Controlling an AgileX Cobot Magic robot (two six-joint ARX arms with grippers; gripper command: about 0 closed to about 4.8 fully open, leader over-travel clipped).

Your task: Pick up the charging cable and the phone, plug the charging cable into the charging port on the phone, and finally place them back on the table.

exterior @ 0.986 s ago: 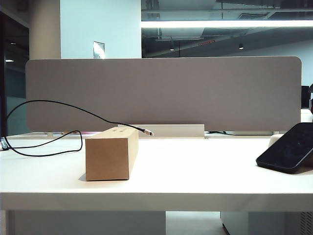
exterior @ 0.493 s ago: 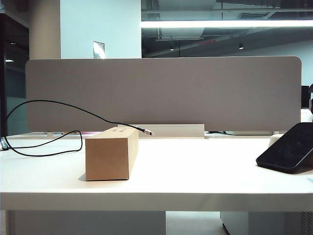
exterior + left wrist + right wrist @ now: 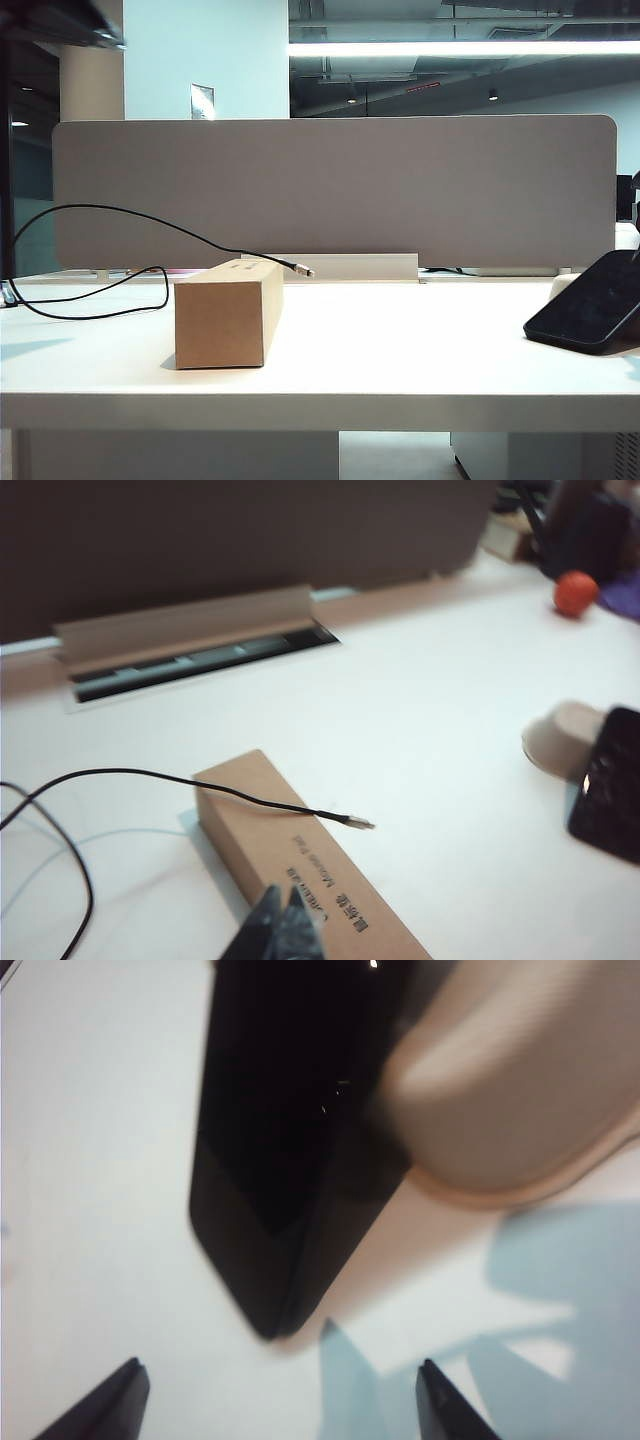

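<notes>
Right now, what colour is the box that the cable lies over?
The box under the cable is plain cardboard brown, clearest in the exterior view.

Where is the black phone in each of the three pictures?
Exterior view: the phone leans at the right edge, tilted against the white tray.
Left wrist view: only a corner of the phone shows at the right edge, beside the tray.
Right wrist view: the phone fills the upper middle, ahead of the open right gripper.
Shared landmark: the white tray.

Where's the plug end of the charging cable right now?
In the exterior view, left of centre: the charging cable runs over the cardboard box, its silver tip poking out past the box's right side.
</notes>
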